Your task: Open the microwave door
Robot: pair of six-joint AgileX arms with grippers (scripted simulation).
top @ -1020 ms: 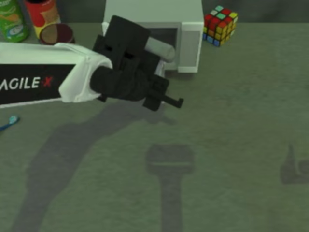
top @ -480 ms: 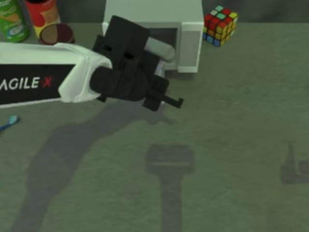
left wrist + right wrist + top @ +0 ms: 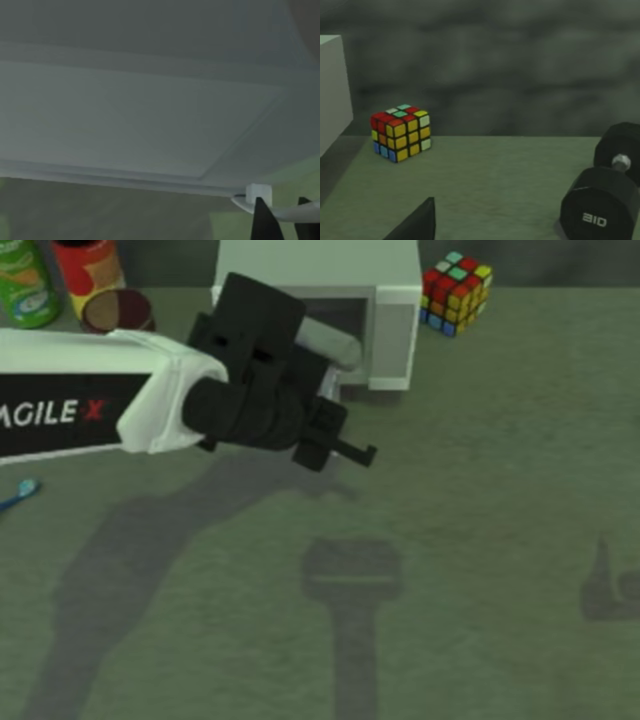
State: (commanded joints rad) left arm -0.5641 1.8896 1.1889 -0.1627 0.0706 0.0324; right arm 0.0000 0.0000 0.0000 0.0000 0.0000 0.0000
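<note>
1. Green desk (image 3: 480, 540) fills the top view; the cans (image 3: 60, 275) sit at upper left.
2. Left jaws (image 3: 280, 220) sit narrow around the door (image 3: 325, 340) handle (image 3: 259, 192) at upper centre, door partly swung from the microwave (image 3: 320, 265).
3. Risk: a straight pull instead of an arc could slip the handle free.
4. Right arm is out of the top view; a cube (image 3: 456, 292) lies at upper right.

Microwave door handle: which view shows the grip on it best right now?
Left wrist view: the left gripper closes on the handle below the microwave door. The top view has the arm covering it; the right wrist view misses it.
</note>
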